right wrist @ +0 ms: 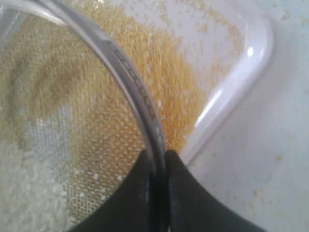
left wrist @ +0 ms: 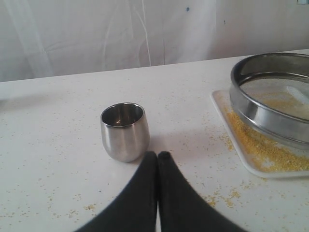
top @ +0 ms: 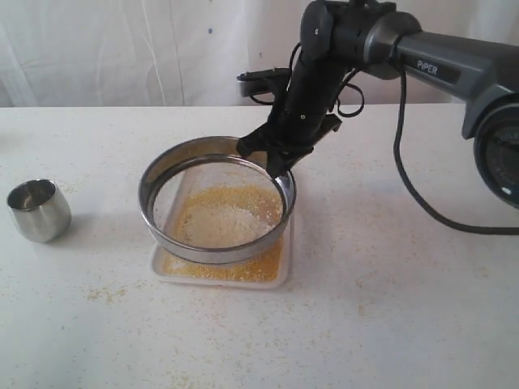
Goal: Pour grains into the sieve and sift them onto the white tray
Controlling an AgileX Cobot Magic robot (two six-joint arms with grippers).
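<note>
Sieve (top: 212, 253) rim pinched inside right claw (top: 280, 164), above white tray (top: 243, 282).

Right arm (top: 454, 69): dark grey casing, white "PiPER" lettering (top: 427, 67) behind the wrist; black cable (top: 404, 174) trails below. Right gripper (top: 280, 166) matte black. Left gripper (left wrist: 157, 157): two black tapered fingers (left wrist: 137, 195).
</note>
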